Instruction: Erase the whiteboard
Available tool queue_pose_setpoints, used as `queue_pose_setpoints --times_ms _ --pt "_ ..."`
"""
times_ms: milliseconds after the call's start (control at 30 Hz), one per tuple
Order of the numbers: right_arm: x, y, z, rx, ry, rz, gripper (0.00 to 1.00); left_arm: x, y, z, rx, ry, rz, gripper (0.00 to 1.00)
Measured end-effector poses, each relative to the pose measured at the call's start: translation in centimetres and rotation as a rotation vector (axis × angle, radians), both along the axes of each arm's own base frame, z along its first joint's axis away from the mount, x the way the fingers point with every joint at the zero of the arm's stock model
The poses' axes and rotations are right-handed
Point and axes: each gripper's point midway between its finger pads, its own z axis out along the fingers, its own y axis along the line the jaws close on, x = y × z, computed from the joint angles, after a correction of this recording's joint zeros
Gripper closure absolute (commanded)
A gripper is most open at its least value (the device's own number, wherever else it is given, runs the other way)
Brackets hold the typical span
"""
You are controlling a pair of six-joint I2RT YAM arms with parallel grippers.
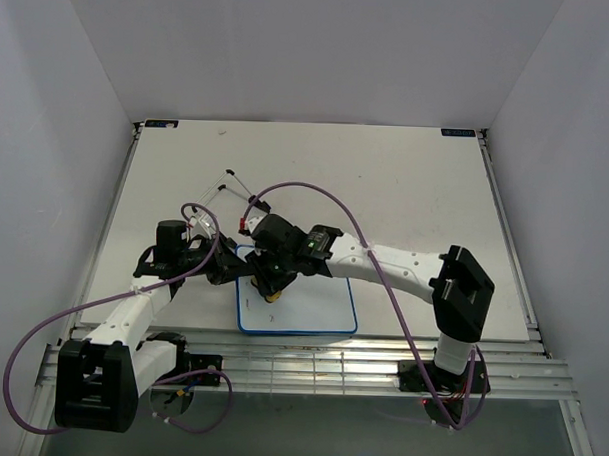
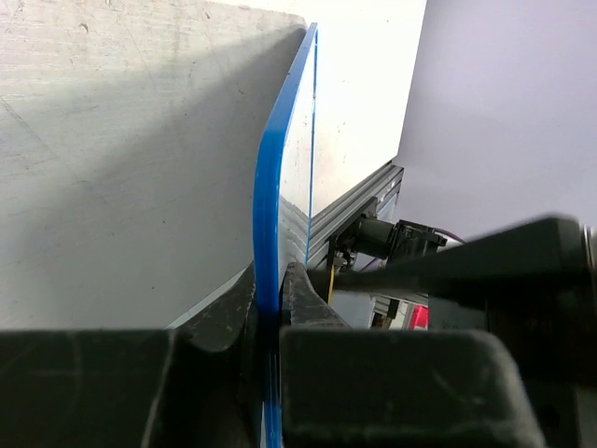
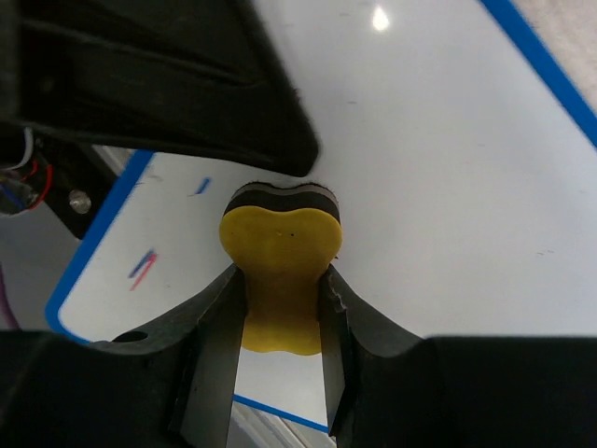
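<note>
Board mostly clean, a few marks left.
Whiteboard lies on the table at its near edge, between the arms. Left gripper pinches the blue frame edge. Right gripper pinches the eraser, apparently felt-down on the board. Small red and blue marks near one corner are not yet wiped.

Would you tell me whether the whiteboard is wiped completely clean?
No, the whiteboard shows a blue mark and a red-and-blue mark near its edge, beside the yellow eraser held in the right pincer.
</note>
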Motion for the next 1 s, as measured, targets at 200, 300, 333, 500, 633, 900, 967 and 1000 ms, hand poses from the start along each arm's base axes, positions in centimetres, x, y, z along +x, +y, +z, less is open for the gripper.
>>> queue_pose_setpoints --times_ms 200,300,333,500,633,900,967,1000 --pt "-2.3 2.1 1.2 0.046 0.006 0.065 0.92 -0.1 -0.1 0.2 0.001 -0.021 -0.014 1.0" --pt "-2.5 3.0 1.6 0.043 0.008 0.068 0.92 -0.1 -0.1 0.3 0.002 -0.029 -0.016 1.0" --pt "-2.5 3.0 1.6 0.034 0.009 0.065 0.92 -0.1 0.0 0.3 0.003 -0.032 -0.017 1.0" --pt "-2.3 3.0 1.5 0.001 0.002 0.029 0.92 0.0 0.0 0.3 0.004 -0.044 -0.019 1.0" --pt "-1.9 3.0 1.5 -0.008 -0.021 -0.011 0.92 0.2 -0.1 0.5 0.004 -0.06 -0.02 1.0" --pt "-1.9 3.1 1.5 -0.005 -0.039 -0.018 0.92 0.5 -0.1 0.6 0.007 -0.086 -0.022 1.0" --pt "-2.1 3.0 1.5 0.013 -0.051 -0.008 0.92 0.5 -0.1 0.6 0.008 -0.085 -0.024 1.0" --pt "-2.2 3.0 1.5 0.022 -0.06 -0.002 0.92 0.4 -0.1 0.6 0.008 -0.083 -0.024 1.0"
